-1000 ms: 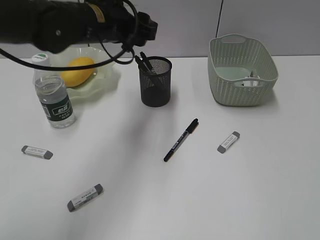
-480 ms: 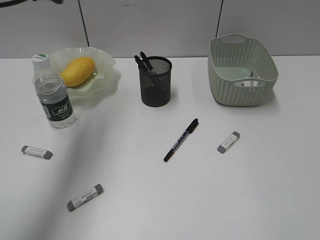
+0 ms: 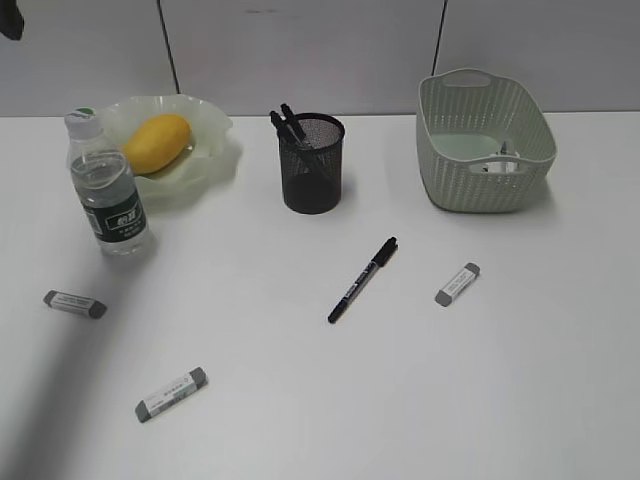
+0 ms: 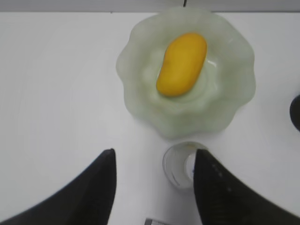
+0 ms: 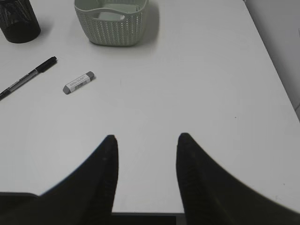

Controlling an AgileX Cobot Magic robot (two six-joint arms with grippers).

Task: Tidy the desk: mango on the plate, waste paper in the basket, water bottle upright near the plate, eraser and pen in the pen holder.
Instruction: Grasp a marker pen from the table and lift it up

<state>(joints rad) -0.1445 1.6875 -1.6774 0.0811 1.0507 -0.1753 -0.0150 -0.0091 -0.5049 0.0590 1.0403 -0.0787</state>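
Mango [image 4: 181, 63] lies in the ruffled plate [image 4: 236, 101], straight ahead of the left claw [image 4: 154, 180] and well clear of it. That part of the tidy-up looks done. Water bottle [image 4: 183, 164] stands upright, seen cap-up from above, just inside the left claw's right finger and just short of the plate rim; placement fits "near the plate". The left claw hangs above with jaws parted wide and nothing between them. I judge it free for the next item.

Right claw [image 5: 146, 164] hovers over bare worktop [image 5: 211, 84], jaws about half apart, empty. Ahead and to its left lie one eraser [image 5: 78, 82] and, further left, the pen [image 5: 28, 77], both flat on the worktop. Basket [image 5: 111, 21] sits far ahead of it; a white scrap [image 3: 497, 163], probably the waste paper, shows through the handle cut-out, though I cannot be sure. Pen holder [image 5: 18, 19] is at the far left, ahead.

Remaining work, judged from the layout: the loose pen and three erasers. Two further erasers [image 3: 74, 303] and [image 3: 172, 393] lie on the left arm's side, nearer the camera than the bottle. The holder already carries two dark pens leaning left, so its mouth is partly taken up.

Obstacles: nothing crowds the loose pen or the right-hand eraser. The bottle stands close to the far-left eraser; a careless reach could tip it.
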